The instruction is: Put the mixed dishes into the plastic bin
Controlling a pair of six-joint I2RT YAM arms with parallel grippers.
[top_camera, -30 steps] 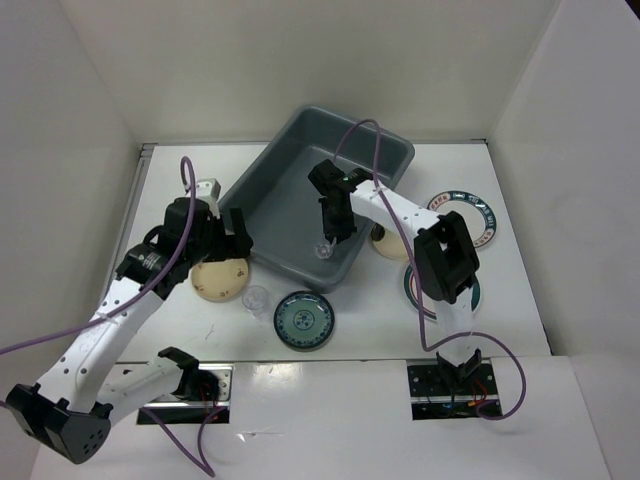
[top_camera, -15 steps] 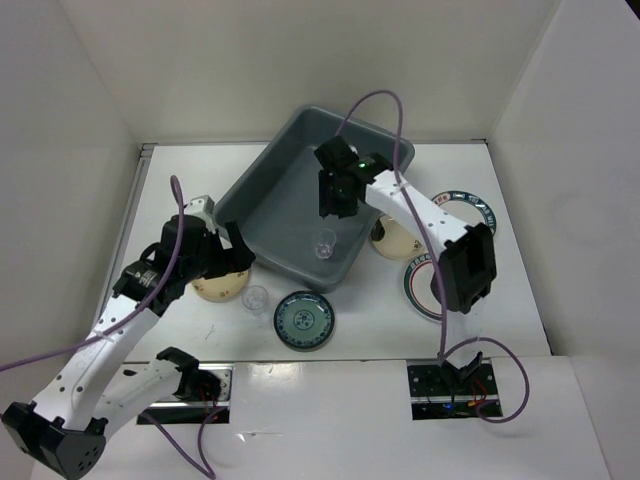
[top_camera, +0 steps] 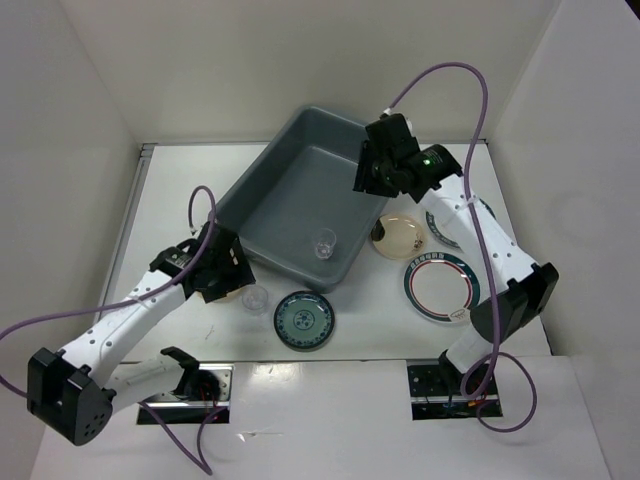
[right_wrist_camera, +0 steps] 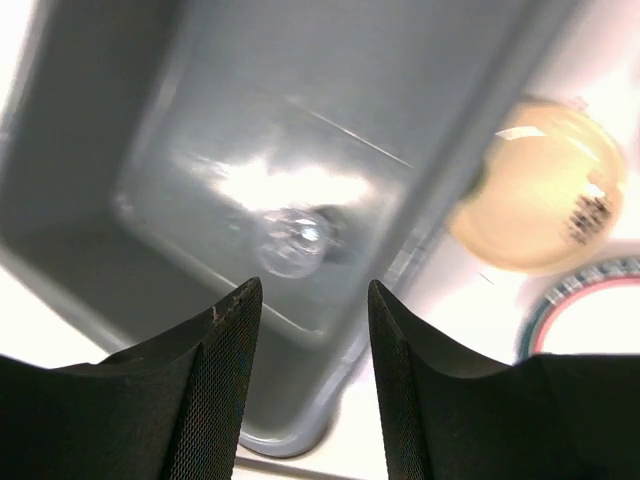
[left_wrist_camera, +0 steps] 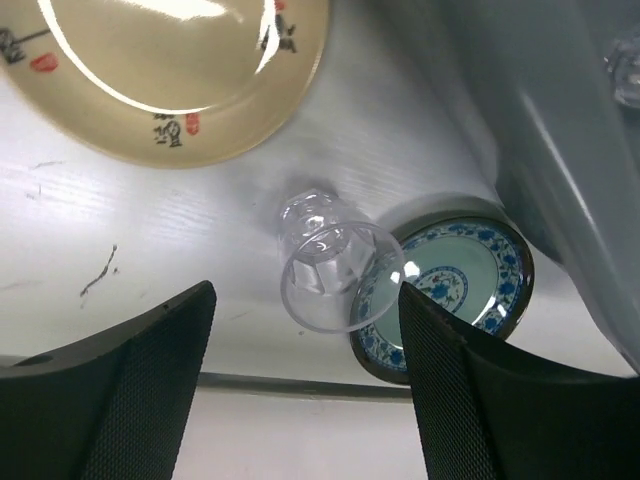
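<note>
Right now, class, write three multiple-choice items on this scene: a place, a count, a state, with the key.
1. Where is the dark teal plate? A) in the plastic bin B) on a beige plate C) on the table beside the bin
2. How many clear cups are in the bin? A) one B) none C) two
3. The right gripper is: A) shut on a cup B) open and empty C) shut on a plate
Key: 1 C, it lies on the tabletop; 2 A, a single cup stands on the bin floor; 3 B, its fingers stand apart, nothing between.
</note>
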